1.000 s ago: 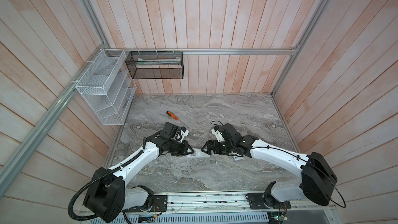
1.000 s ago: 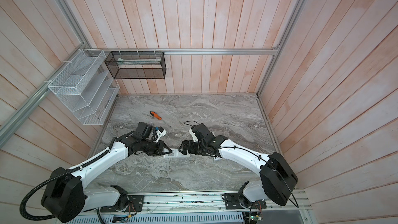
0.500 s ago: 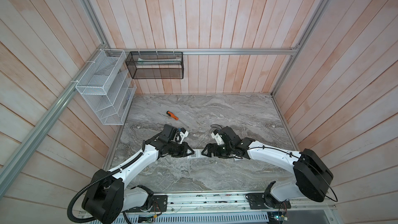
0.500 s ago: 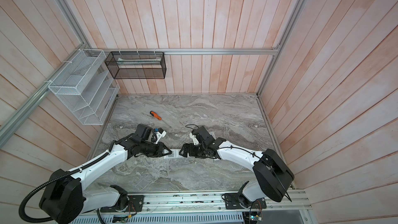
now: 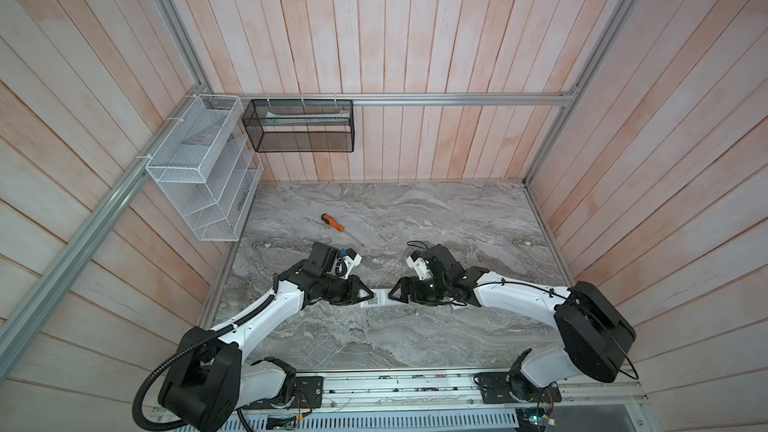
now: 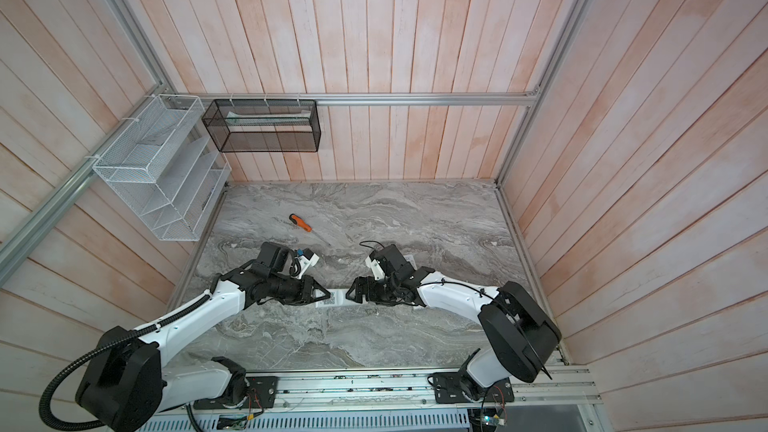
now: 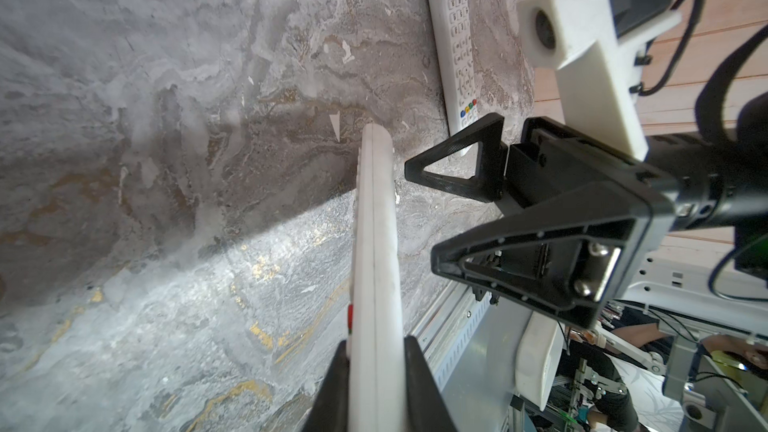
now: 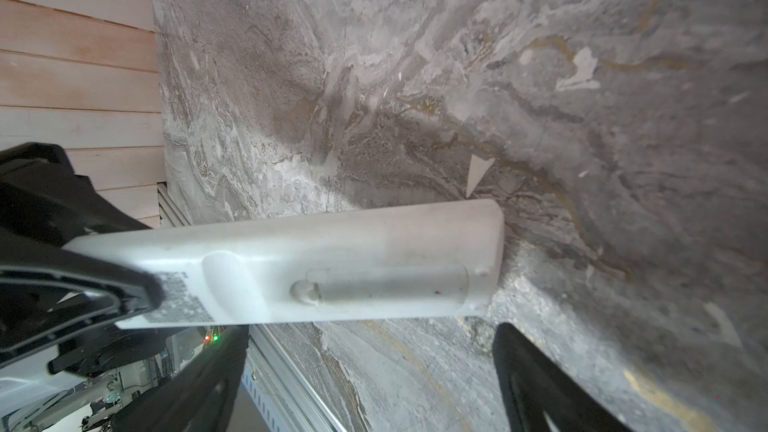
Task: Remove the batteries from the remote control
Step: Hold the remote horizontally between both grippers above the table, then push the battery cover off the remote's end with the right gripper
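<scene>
We cannot see the batteries themselves. The remote control (image 8: 291,259) that the arms are working on shows us its back in the right wrist view, and the long battery cover (image 8: 386,284) there sits shut and flush, so whatever is inside stays hidden. The remote is white and slim, with a printed label near the held end. In the left wrist view it is turned on its edge, with the side seam facing the camera (a red button just peeks out on the far side).

The left tool (image 7: 376,384) is closed down narrow on one end of this remote, one finger on each broad face. The right tool (image 7: 422,214) stands wide open just beside the remote's free end, and neither of its fingers (image 7: 457,160) touches anything that we can make out.

In both top views the remote (image 5: 376,297) (image 6: 332,297) bridges the small gap between the two tools, near the front middle of the grey marble table (image 5: 415,342).

A second white remote (image 7: 455,47) lies flat on the table, buttons up, past the right tool. An orange-handled screwdriver (image 5: 332,223) lies well apart, farther back on the table. On the walls hang a white wire rack (image 5: 199,168) and a black mesh basket (image 5: 299,126).
</scene>
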Available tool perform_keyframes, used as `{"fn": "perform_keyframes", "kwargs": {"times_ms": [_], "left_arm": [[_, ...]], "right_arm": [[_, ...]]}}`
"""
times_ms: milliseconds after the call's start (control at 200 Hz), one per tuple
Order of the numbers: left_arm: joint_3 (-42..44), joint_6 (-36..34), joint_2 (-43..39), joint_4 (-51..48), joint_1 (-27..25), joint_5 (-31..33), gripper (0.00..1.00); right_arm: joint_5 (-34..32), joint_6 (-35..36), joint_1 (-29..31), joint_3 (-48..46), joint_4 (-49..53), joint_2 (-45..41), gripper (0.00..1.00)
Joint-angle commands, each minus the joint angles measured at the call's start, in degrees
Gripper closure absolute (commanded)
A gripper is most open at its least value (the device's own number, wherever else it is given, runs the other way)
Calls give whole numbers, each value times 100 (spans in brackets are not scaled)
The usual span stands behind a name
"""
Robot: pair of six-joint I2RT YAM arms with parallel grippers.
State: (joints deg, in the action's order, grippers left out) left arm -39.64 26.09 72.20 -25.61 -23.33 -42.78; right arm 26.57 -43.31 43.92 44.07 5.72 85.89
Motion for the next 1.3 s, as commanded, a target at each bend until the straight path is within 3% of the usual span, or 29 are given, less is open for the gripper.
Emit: {"fn": "perform_keyframes", "kwargs": {"times_ms": [0, 170, 1295], "left_arm": [[130, -199, 6, 69, 197, -368, 95], [191, -255, 16, 168, 329, -642, 95], [220, -249, 84, 208, 338, -678, 97]], "right_arm": [[139, 68, -42, -118, -156, 99, 7], [138, 55, -50, -110, -148, 112, 7], [69, 134, 145, 413, 33, 802, 4]]}}
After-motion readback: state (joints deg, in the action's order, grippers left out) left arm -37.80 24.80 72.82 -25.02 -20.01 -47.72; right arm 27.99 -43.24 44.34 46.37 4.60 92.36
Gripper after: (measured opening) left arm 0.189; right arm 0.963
